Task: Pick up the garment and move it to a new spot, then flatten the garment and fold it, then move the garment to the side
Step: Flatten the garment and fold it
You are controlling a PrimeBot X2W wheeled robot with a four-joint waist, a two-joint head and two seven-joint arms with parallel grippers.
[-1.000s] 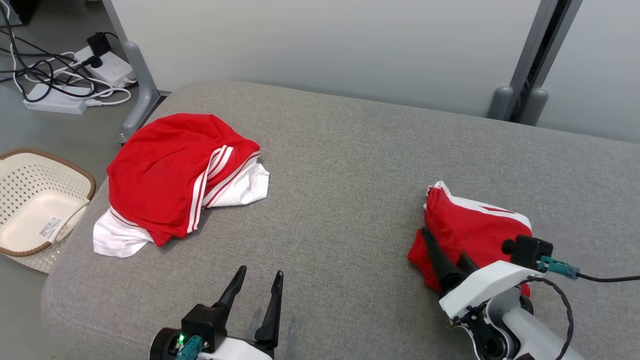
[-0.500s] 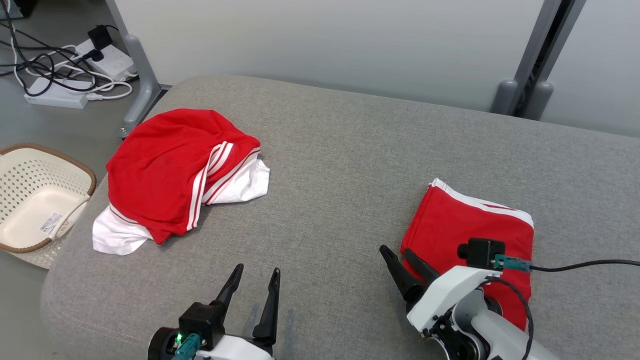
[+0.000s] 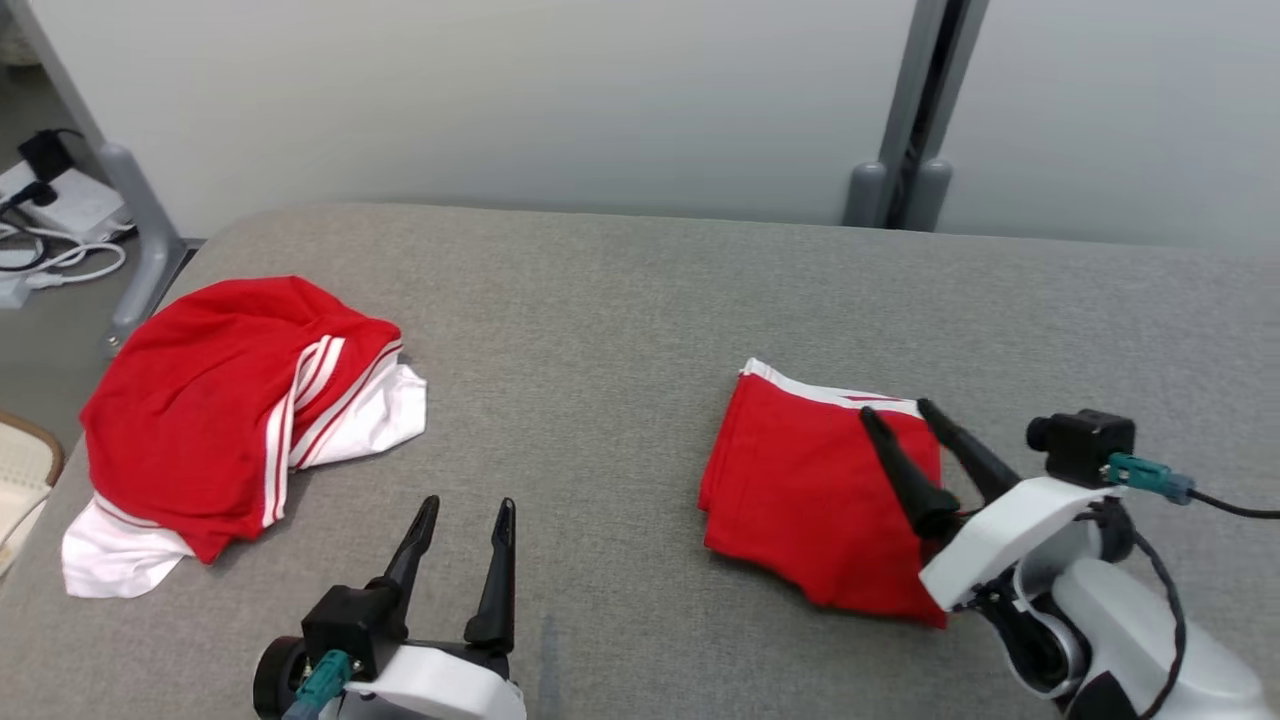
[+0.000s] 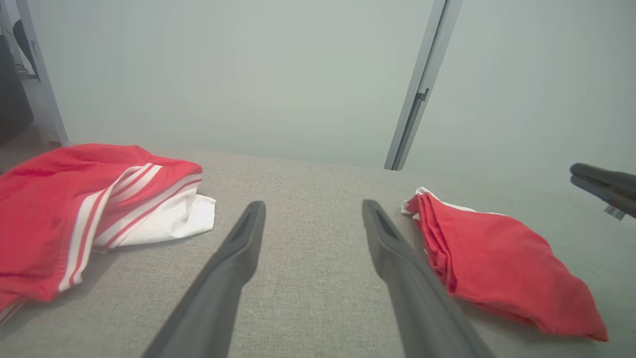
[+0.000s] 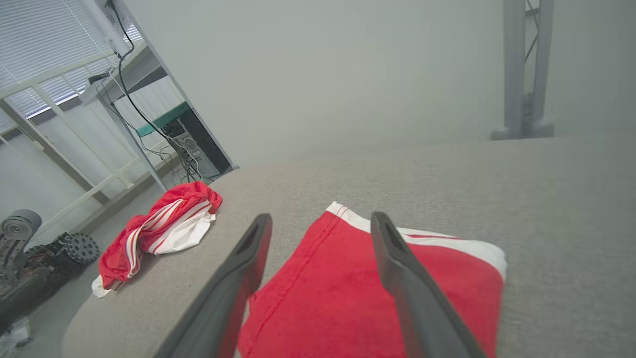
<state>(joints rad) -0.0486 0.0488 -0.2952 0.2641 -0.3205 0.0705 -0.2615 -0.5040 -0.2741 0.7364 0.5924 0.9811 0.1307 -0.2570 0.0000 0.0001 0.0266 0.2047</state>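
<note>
Two pincers gape empty: left pincer (image 3: 470, 502) by the near bench (image 3: 600, 330) edge, right pincer (image 3: 895, 407) over the folded garment (image 3: 790, 490) on the right. Bare bench runs from there to the crumpled garment (image 3: 190, 400) at the left edge

We see a grey fabric-covered counter (image 3: 620, 290), a cream basket (image 3: 25, 470) low at its left, a white power strip (image 3: 70, 205) with cables (image 3: 70, 268) beyond, and grey posts (image 3: 910, 110) behind.

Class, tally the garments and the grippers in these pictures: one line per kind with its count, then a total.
Garments: 2 (folded garment, crumpled garment)
Grippers: 2 (left gripper, right gripper)
Total: 4
</note>
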